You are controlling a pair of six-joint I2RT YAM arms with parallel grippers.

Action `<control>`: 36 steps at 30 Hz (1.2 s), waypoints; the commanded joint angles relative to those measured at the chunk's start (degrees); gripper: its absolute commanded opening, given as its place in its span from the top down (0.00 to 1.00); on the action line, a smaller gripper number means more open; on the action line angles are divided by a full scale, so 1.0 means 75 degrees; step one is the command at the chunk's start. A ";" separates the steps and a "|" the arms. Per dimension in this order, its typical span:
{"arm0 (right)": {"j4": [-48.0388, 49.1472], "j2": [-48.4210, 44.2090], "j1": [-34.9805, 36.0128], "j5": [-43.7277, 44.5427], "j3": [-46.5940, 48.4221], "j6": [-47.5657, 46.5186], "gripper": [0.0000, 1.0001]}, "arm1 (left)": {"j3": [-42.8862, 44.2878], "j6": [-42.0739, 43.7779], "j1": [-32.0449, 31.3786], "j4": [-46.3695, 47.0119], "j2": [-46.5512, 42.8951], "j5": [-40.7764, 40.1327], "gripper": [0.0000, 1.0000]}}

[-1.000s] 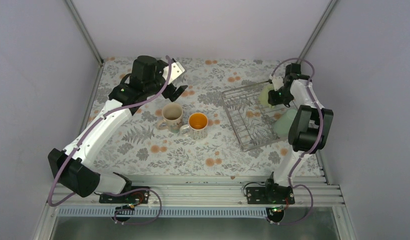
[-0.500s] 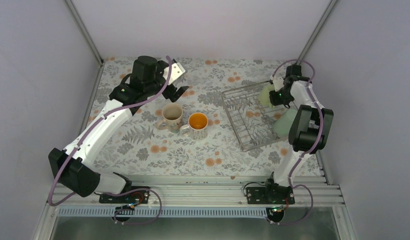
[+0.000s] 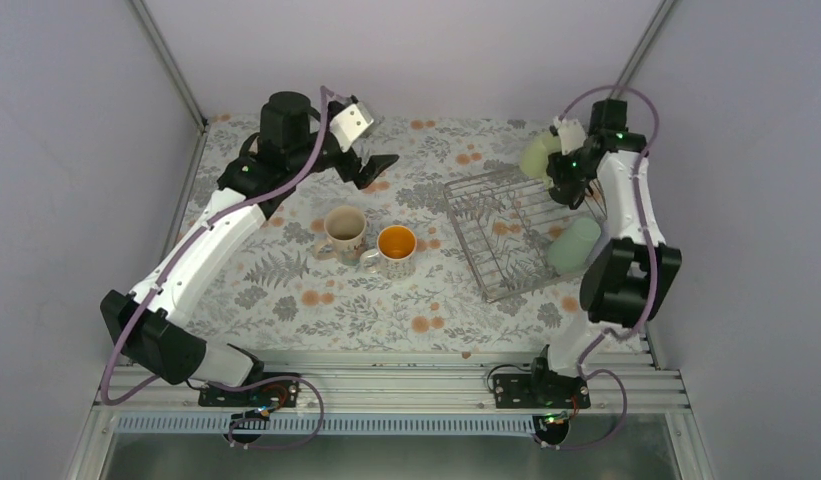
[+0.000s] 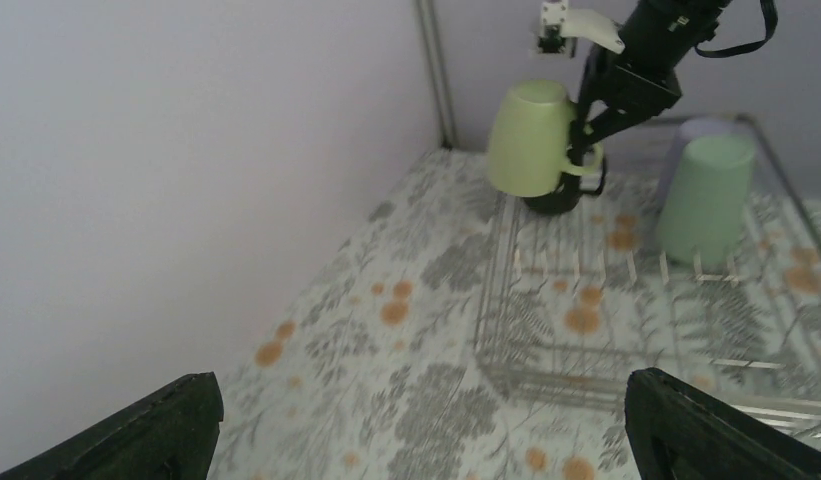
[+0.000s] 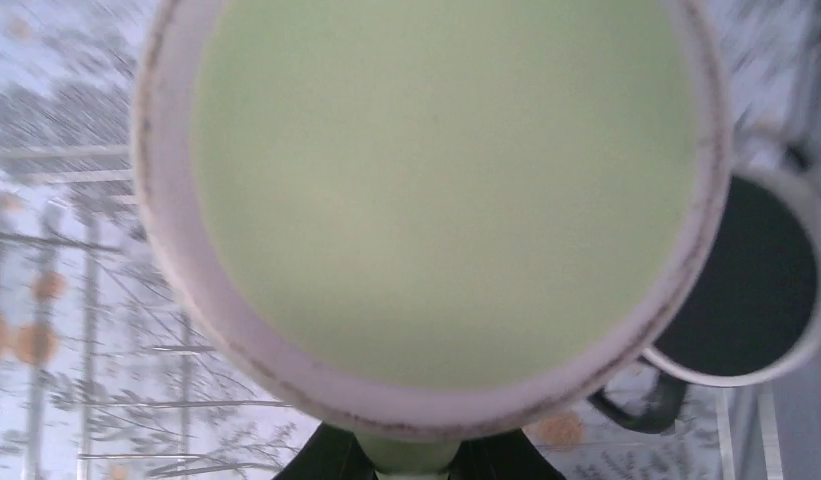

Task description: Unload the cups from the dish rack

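Note:
My right gripper (image 3: 560,163) is shut on the handle of the pale green mug (image 3: 535,158) and holds it upside down above the far end of the dish rack (image 3: 491,235). In the right wrist view the mug (image 5: 436,190) fills the frame above the gripper (image 5: 414,462), and the black mug (image 5: 751,280) stands in the rack below it. The green tumbler (image 3: 573,245) stands upside down in the rack's right side, with a lavender tumbler (image 4: 686,135) just to the right of it. My left gripper (image 3: 371,165) is open and empty, raised over the table's far left and facing the rack (image 4: 626,330).
The cream patterned mug (image 3: 344,230) and the mug with the orange inside (image 3: 396,243) stand upright side by side on the floral tablecloth, left of the rack. Grey walls and metal corner posts close in the back and sides.
My right gripper has lifted the pale green mug up and back, off the rack. My left gripper has risen and swung to the right, towards the rack.

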 commanded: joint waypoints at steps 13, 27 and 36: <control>0.0228 -0.2281 0.0514 -0.4492 0.1480 0.0648 0.96 | 0.1392 -0.2372 0.0225 0.1401 0.1462 0.4096 0.00; 0.1882 -0.2393 0.0867 -0.7897 0.0744 0.1879 0.97 | 0.1522 -0.3563 0.0416 0.3027 0.2054 0.4869 0.00; 0.2506 -0.2229 0.1413 -0.8205 0.0369 0.2250 0.97 | 0.1582 -0.3892 0.0309 0.3472 0.2314 0.4953 0.00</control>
